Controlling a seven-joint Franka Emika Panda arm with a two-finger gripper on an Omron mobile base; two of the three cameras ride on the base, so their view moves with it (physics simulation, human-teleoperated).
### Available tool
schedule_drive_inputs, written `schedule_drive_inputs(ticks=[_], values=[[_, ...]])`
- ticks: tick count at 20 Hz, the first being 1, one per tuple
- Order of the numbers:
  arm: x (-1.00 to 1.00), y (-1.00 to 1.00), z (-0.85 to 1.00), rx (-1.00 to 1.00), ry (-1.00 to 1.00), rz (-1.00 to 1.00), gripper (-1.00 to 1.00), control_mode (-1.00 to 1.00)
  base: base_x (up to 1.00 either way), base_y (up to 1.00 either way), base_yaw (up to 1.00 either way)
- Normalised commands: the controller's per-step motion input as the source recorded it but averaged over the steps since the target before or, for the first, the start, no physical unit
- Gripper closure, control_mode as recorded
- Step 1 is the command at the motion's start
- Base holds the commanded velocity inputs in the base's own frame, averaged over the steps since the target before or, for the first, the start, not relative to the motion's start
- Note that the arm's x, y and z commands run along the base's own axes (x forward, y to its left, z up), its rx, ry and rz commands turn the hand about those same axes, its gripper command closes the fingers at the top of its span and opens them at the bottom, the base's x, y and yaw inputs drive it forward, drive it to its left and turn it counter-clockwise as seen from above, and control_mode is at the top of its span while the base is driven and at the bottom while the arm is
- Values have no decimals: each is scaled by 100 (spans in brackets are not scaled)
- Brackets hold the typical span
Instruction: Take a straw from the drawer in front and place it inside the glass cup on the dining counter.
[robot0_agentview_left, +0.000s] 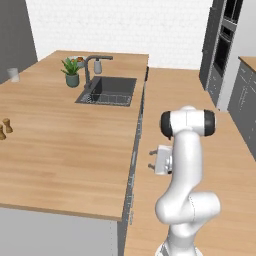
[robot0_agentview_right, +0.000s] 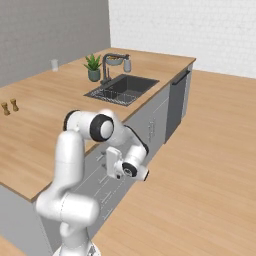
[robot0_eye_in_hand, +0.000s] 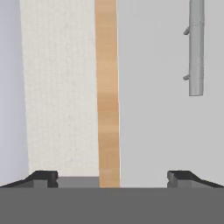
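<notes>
My gripper (robot0_agentview_left: 150, 159) (robot0_agentview_right: 102, 166) hangs open and empty beside the long side of the dining counter (robot0_agentview_left: 70, 150) (robot0_agentview_right: 45, 125), its jaws pointing at the light-grey drawer fronts (robot0_agentview_right: 111, 186) under the wood top. In the hand view the fingertips (robot0_eye_in_hand: 43, 177) stand wide apart before a flat grey drawer front (robot0_eye_in_hand: 157, 113) with a bar handle (robot0_eye_in_hand: 196, 48). The drawer is shut, so the straw is hidden. The glass cup (robot0_agentview_left: 13, 74) (robot0_agentview_right: 54, 64) stands upright at the counter's far left edge, well away from the hand.
An inset dark sink (robot0_agentview_left: 109, 90) with a faucet, a potted plant (robot0_agentview_left: 72, 72) and a soap bottle (robot0_agentview_left: 98, 65) sit toward the far end. Two small wooden shakers (robot0_agentview_left: 5, 127) stand at the left. A dark oven tower (robot0_agentview_left: 220, 45) rises beyond the wood floor.
</notes>
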Motion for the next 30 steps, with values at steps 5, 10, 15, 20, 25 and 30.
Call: schedule_drive_inputs(ticks=[5, 10, 15, 20, 25, 30], values=[[55, 23, -20, -11, -1, 0, -100, -100, 0, 0, 0], [33, 27, -19, -14, 0, 0, -100, -100, 0, 0, 0], [4, 33, -10, -14, 0, 0, -100, -100, 0, 0, 0], [20, 31, -19, -11, 0, -2, -100, -100, 0, 0, 0], [34, 16, -28, -4, 0, -1, -100, -100, 0, 0, 0], [35, 4, -35, 0, 0, 0, -100, -100, 0, 0, 0]])
